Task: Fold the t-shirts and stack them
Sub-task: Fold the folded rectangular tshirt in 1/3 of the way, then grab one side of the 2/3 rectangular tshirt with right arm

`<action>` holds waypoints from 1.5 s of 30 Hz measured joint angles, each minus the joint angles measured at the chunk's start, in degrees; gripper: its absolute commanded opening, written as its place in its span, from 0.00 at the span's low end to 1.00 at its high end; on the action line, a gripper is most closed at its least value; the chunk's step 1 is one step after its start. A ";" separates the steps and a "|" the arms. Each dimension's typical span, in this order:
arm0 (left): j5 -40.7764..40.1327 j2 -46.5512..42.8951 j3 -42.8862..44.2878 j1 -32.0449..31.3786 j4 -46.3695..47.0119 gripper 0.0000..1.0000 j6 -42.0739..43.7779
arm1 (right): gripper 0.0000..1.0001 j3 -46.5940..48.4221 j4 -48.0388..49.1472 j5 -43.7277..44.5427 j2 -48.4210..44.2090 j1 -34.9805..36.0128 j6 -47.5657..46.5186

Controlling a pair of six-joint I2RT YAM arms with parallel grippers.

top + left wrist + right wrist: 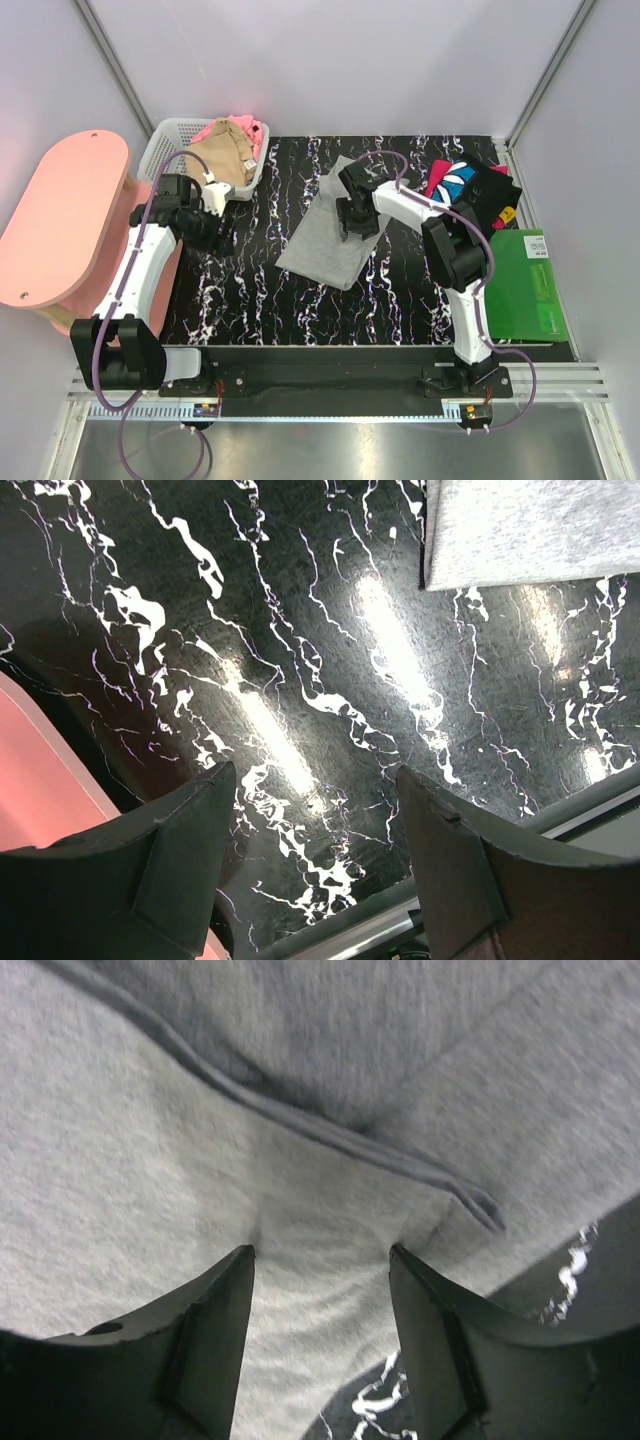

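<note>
We fold the grey t-shirt (pixel 300 1110)
Right tool (pixel 320 1255), released, rests by its hem; we should pinch squarely. Left tool (pixel 315 780) hangs released.

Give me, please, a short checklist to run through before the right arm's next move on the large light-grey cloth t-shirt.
1. Right gripper set on the large light-grey cloth t-shirt, jaws apart: ok.
2. Cloth truly pinched between its fingers: not yet; the cloth lies under the open tips.
3. Left gripper open, empty, over the bare black marbled table: ok.
4. Grey shirt lying apart from the other shirts: ok.
5. All shirts stacked: not ok; the tan cloth t-shirt and the bright pink t-shirt lie in the white plastic lattice basket, and the black printed t-shirt lies at the far right.
</note>
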 measured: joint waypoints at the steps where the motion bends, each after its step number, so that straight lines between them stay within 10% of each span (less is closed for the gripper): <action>1: -0.09 -0.09 -0.15 0.00 -0.02 0.70 0.00 | 0.66 -0.26 -0.42 0.07 -0.66 0.04 0.04; 7: -0.72 -0.98 -0.57 0.00 -0.02 0.70 -0.04 | 0.71 -1.86 -2.51 4.26 -11.02 3.85 -1.40; 19: -2.78 0.31 0.66 2.12 0.50 0.69 -3.21 | 0.80 -8.44 -1.53 29.09 -11.06 40.19 -13.68; 45: -4.76 1.20 0.92 2.23 1.31 0.69 -4.37 | 0.66 -4.92 -0.02 51.49 4.15 37.51 -19.12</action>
